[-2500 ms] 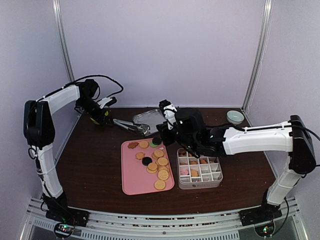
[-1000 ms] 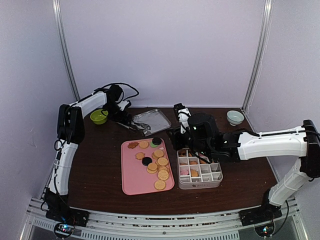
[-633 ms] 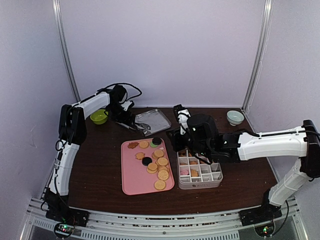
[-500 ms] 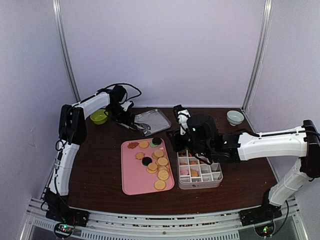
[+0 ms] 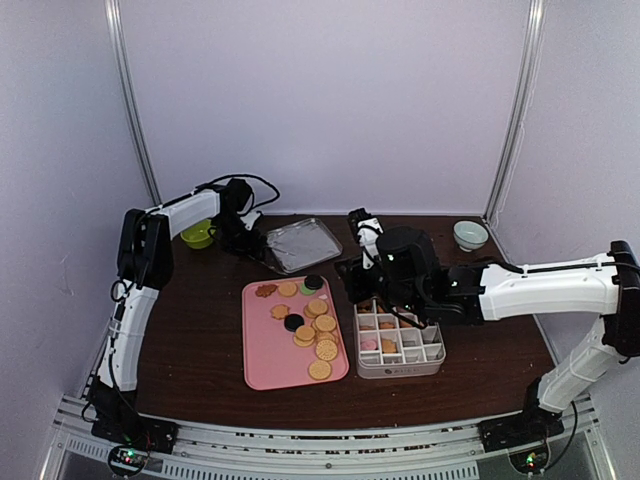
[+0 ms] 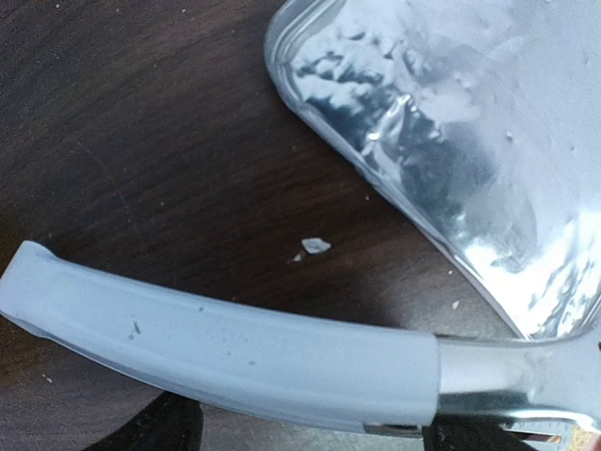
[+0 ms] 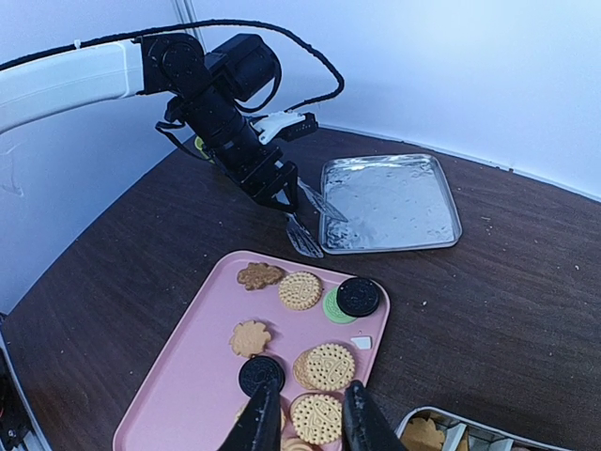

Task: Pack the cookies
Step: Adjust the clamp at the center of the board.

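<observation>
Left arm extended far back, left gripper (image 7: 280, 193) closing on tongs (image 7: 305, 227) beside foil tray (image 7: 390, 202); right gripper (image 7: 310, 427) apart above cookies (image 7: 325, 366).

Our left arm (image 5: 165, 212) rises along the left edge and bends in toward the far-left corner of the surface. Its tool (image 7: 270, 184) is angled down and closing on the tongs (image 7: 303, 235). Our right arm (image 5: 545, 285) reaches from the right edge to mid-surface, its tool (image 7: 307, 421) pointing nearly level with the fingers (image 7: 263, 423) slightly apart.
</observation>
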### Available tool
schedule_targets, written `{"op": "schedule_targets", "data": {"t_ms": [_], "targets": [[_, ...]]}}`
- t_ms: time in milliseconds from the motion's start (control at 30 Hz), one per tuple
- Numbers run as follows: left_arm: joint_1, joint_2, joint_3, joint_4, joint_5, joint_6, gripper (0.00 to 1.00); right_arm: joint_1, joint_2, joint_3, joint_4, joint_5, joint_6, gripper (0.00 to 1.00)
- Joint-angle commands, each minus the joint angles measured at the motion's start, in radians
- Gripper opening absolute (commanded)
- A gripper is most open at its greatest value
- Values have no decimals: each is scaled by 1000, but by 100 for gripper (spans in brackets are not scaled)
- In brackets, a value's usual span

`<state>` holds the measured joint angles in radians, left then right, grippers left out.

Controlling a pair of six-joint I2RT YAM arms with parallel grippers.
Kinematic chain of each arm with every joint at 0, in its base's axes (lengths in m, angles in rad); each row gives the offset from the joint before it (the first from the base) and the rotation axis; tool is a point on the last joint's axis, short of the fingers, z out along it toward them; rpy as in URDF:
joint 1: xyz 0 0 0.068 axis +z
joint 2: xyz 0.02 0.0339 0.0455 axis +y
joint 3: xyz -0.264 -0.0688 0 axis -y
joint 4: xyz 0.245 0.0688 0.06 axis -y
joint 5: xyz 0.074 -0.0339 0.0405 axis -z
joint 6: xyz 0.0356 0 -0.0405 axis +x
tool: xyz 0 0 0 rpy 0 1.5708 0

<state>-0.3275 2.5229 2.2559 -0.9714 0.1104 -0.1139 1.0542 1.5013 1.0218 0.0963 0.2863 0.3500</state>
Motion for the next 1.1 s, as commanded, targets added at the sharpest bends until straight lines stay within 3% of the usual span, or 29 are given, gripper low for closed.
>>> {"op": "schedule_targets", "data": {"t_ms": [0, 400, 800, 1067], "targets": [[9, 4, 3, 11, -7, -26, 78, 6, -38, -7, -16, 4, 17, 23], [48, 6, 4, 19, 35, -33, 46, 6, -11, 15, -19, -2, 26, 22], [89, -24, 29, 24, 120, -34, 1, 8, 21, 63, -48, -4, 20, 22], [111, -61, 46, 17, 162, -9, 0, 7, 41, 86, -61, -12, 17, 21]]}}
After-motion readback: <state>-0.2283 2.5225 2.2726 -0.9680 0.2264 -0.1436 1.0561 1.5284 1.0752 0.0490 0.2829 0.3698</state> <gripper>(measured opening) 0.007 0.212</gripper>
